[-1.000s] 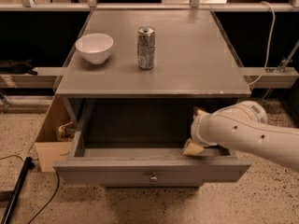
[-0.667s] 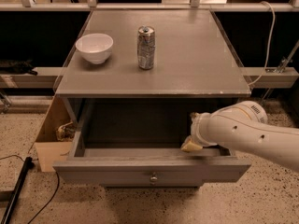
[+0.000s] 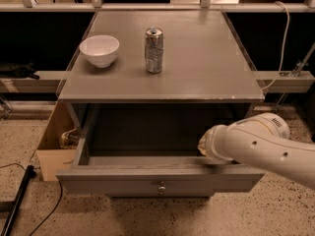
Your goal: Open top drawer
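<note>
The top drawer gapes open; pincer at its front rim, state unclear.

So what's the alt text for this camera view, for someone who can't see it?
The top drawer of a grey cabinet stands pulled open, the robot's white arm reaching from the right with its gripper at the drawer's front right edge. A white bowl and a silver can sit on top.

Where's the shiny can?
In the camera view, the can stands on the tabletop, just right of the white bowl; the gripper is lower right, at the open top drawer.
</note>
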`<state>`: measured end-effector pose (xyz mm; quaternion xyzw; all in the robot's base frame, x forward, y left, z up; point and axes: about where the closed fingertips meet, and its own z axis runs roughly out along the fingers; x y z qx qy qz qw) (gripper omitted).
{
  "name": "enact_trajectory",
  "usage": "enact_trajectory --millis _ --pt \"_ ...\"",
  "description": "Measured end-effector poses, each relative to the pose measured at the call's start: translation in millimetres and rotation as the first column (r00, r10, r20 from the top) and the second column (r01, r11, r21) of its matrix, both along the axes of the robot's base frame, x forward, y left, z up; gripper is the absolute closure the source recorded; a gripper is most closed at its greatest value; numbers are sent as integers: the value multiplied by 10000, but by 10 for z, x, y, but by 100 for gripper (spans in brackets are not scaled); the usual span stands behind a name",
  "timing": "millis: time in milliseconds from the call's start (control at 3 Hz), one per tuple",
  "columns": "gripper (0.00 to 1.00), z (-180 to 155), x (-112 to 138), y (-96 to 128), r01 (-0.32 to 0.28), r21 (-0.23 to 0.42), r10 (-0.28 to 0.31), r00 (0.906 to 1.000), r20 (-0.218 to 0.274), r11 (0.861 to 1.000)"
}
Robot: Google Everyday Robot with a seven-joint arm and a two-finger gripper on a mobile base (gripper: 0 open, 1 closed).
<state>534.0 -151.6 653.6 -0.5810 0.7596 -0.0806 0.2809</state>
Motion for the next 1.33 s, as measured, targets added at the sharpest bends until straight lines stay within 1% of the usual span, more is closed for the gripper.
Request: enact_trajectory --millis 333,667,1000,1333 --pt "99 -155 -479 -117 69 107 -64 9989 -456 9999" --pt "100 -131 -471 -120 69 107 -64 9989 -456 9999" --pt "100 -192 -671 -197 173 175 -161 9974 -705 9997" --pt "100 -171 -668 -197 173 175 -160 9974 -704 9997"
